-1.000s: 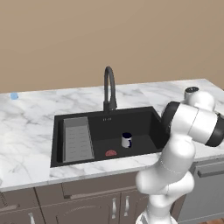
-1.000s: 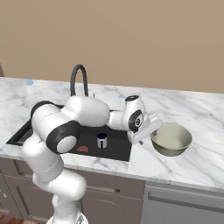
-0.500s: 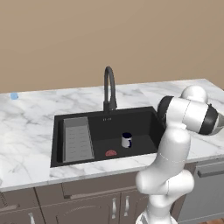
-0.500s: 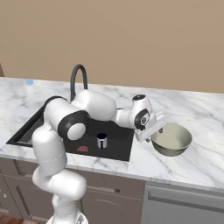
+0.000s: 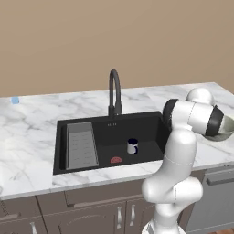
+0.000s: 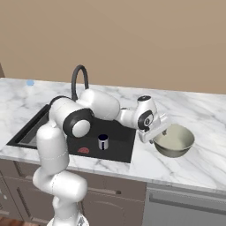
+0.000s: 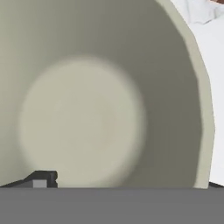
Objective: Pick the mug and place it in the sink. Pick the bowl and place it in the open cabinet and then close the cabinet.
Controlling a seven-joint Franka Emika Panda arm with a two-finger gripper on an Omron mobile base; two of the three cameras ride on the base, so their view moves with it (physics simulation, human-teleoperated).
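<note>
The bowl (image 5: pixel 225 131) peeks from behind the arm at 3 o'clock of the sink (image 5: pixel 151 125). Right base view: it sits upright on the counter (image 6: pixel 207 154), mouth up, round, no long axis; the gripper (image 6: pixel 161 131) hangs spread at its 9 o'clock rim. Hand view: smooth, stiff, likely slippery; pinch the rim.

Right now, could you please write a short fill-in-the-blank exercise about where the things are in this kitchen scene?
1. The mug stands upright inside the ____.
2. The tool is at the rim of the ____, its jaws open.
3. The bowl rests on the marble ____, to the right of the sink.
4. The black faucet rises behind the ____.

Missing words: sink; bowl; counter; sink
</note>
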